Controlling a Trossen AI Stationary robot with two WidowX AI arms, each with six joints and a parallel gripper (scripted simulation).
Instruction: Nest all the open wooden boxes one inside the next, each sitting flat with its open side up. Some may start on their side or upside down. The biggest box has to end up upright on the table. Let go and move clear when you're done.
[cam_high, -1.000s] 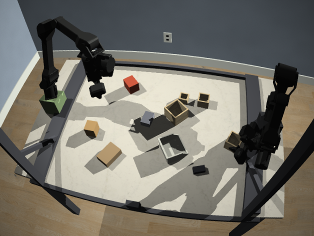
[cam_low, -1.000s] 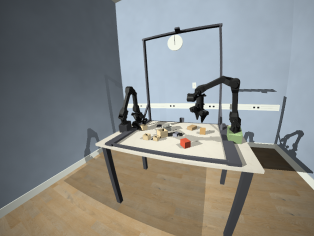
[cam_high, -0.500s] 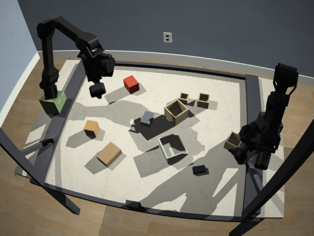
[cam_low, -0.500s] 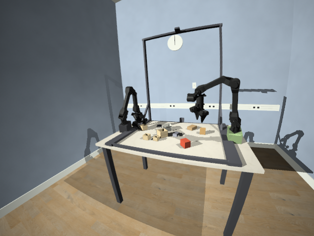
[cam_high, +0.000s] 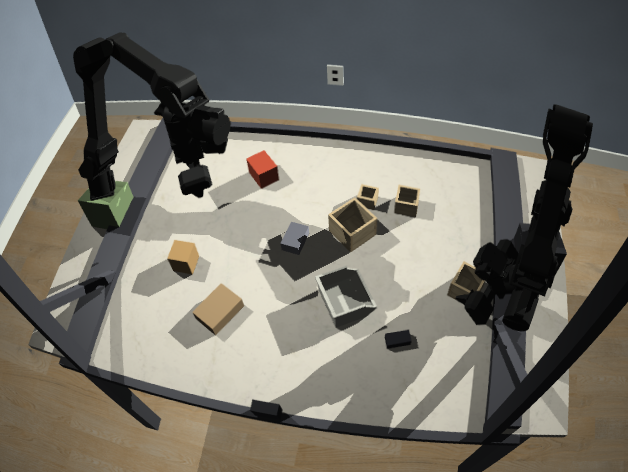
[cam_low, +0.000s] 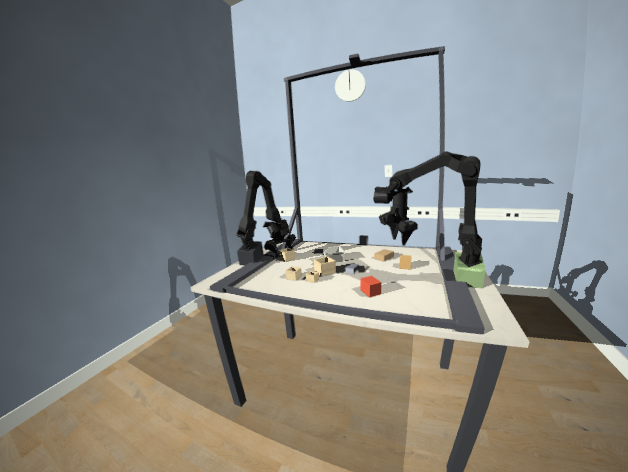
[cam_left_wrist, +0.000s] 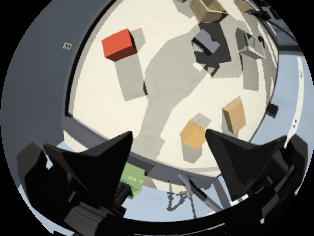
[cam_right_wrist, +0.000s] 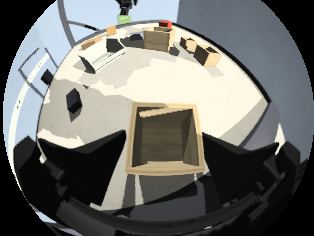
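A large open wooden box (cam_high: 352, 223) stands upright near the table's middle. Two small open wooden boxes (cam_high: 368, 195) (cam_high: 407, 200) stand upright just behind it. A fourth, medium wooden box (cam_high: 463, 281) sits tilted at the table's right edge. It lies between the fingers of my right gripper (cam_high: 477, 294). In the right wrist view the box (cam_right_wrist: 162, 137) shows its open side to the camera, and the right gripper (cam_right_wrist: 162, 154) stands open around it. My left gripper (cam_high: 194, 181) hangs open and empty high over the back left, and it also shows in the left wrist view (cam_left_wrist: 169, 154).
A grey open tray (cam_high: 345, 294) lies in front of the large box. A grey-blue cube (cam_high: 295, 236), a red cube (cam_high: 262, 168), a tan cube (cam_high: 183, 256), a flat tan block (cam_high: 218, 308) and a small black block (cam_high: 398, 339) are scattered about. A dark rim frames the table.
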